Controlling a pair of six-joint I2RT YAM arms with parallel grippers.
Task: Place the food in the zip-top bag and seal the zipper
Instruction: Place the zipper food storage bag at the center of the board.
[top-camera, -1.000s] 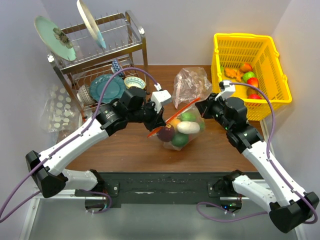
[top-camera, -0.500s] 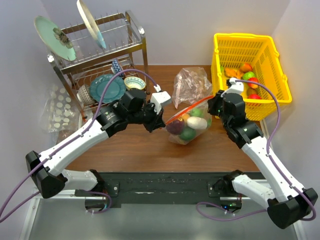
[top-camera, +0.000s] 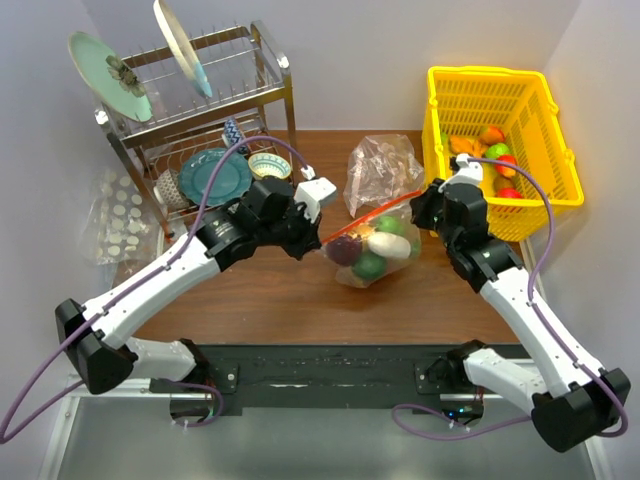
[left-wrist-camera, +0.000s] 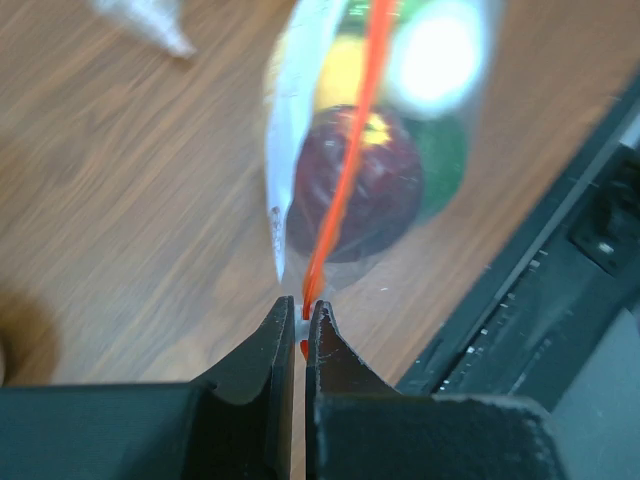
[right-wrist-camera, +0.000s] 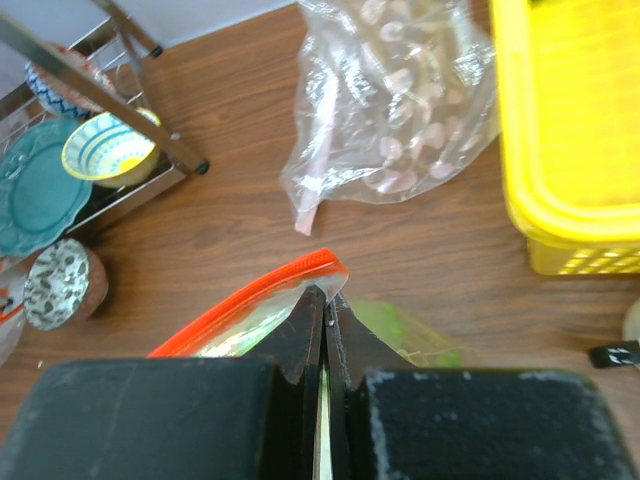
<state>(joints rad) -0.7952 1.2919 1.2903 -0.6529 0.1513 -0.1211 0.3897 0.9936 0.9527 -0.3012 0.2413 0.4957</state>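
Zipper (top-camera: 370, 215) no longer slopes steeply. Its left end is higher up the worktop and the strip now runs in a tauter, flatter line between the two tools. Left tool (top-camera: 322, 240), pinched on that end, sits about where it was a second ago. Right tool (top-camera: 420, 198), pinched on the other end, has shifted right toward the yellow basket (top-camera: 488, 72). Zip-top bag (top-camera: 378, 268) has shifted slightly right with that tool, and the dark-red piece (top-camera: 345, 250) rides along inside.

Even bright light; zip-top bag (left-wrist-camera: 405, 175) blurred, glaring close up.
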